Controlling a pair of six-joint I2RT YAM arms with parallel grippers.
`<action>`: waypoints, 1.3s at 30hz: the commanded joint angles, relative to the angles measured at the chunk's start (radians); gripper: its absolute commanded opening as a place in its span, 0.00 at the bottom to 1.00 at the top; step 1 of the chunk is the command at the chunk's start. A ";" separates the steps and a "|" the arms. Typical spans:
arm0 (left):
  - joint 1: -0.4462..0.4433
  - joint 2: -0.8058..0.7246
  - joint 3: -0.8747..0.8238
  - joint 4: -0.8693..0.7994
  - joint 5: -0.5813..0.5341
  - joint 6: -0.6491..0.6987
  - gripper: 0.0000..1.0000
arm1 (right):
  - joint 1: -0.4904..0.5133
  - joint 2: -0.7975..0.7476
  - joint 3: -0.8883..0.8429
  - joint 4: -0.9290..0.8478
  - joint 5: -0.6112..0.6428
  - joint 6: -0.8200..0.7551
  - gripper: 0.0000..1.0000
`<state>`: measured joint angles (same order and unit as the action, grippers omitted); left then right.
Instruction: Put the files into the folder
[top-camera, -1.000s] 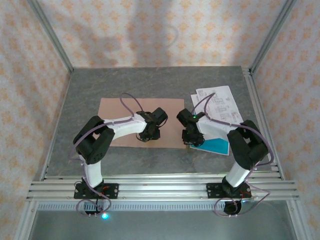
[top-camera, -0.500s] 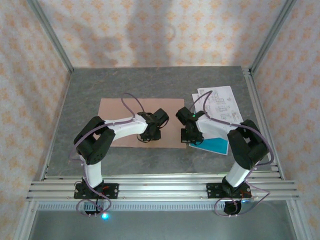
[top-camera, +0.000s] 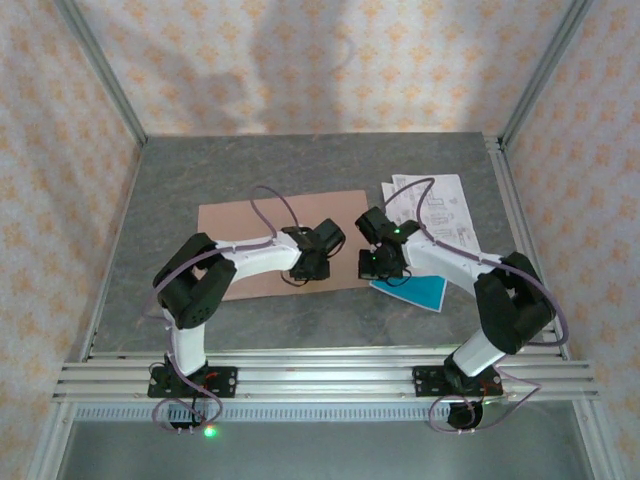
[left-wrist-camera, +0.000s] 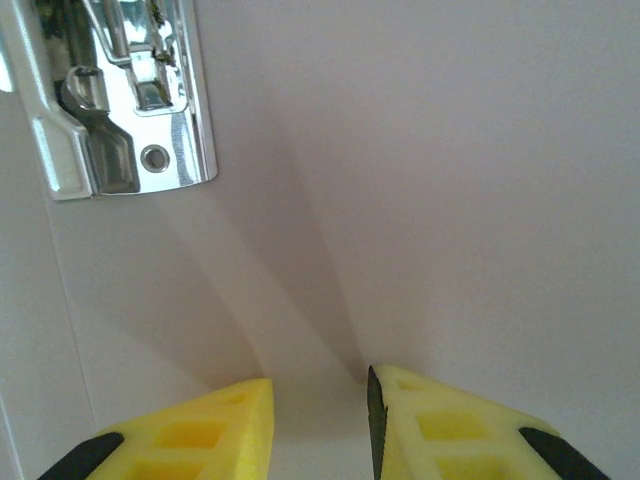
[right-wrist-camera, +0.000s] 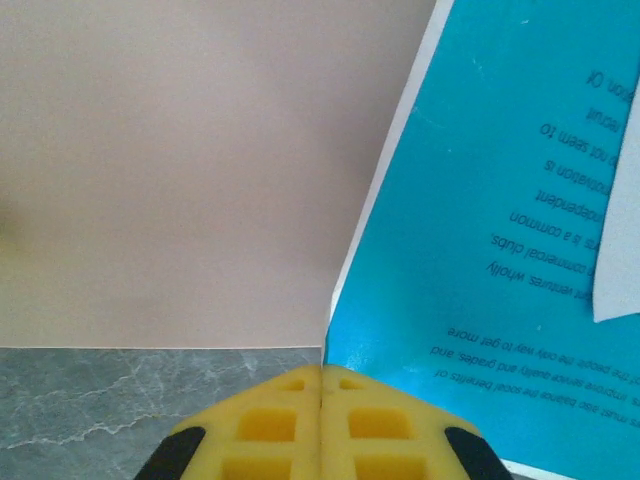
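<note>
Grey marbled tabletop (top-camera: 180, 200), seen from above. Spread flat at centre, pinkish-brown folder (top-camera: 240, 225), metal fastener (left-wrist-camera: 125, 110) gleaming on its inner face. Poised close over that card, left gripper (left-wrist-camera: 320, 400), yellow fingers parted. Pinched together on a corner of the teal-blue sheet (right-wrist-camera: 470, 200), right gripper (right-wrist-camera: 320, 375), at the folder's right edge; white printed pages (top-camera: 440, 205) fanned just beyond.

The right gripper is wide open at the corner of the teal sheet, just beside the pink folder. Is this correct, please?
Not quite. The right wrist view shows the right gripper shut, its tips touching with no gap. The rest holds: it is at the corner of the teal sheet, just beside the pink folder.
</note>
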<state>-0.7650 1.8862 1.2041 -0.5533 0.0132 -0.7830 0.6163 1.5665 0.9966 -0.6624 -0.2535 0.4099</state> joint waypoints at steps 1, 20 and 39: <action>-0.016 0.013 0.018 -0.001 -0.036 0.018 0.31 | 0.004 0.015 -0.009 0.018 -0.020 0.004 0.00; 0.342 -0.043 0.183 -0.159 0.082 0.171 0.61 | -0.594 0.062 0.128 0.043 0.003 0.161 0.65; 0.264 0.207 0.244 -0.034 0.179 0.095 0.55 | -0.553 0.384 0.227 -0.011 -0.093 0.101 0.62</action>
<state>-0.4549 2.0560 1.4662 -0.6331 0.1528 -0.6361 0.0093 1.8977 1.2461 -0.6388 -0.2890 0.5259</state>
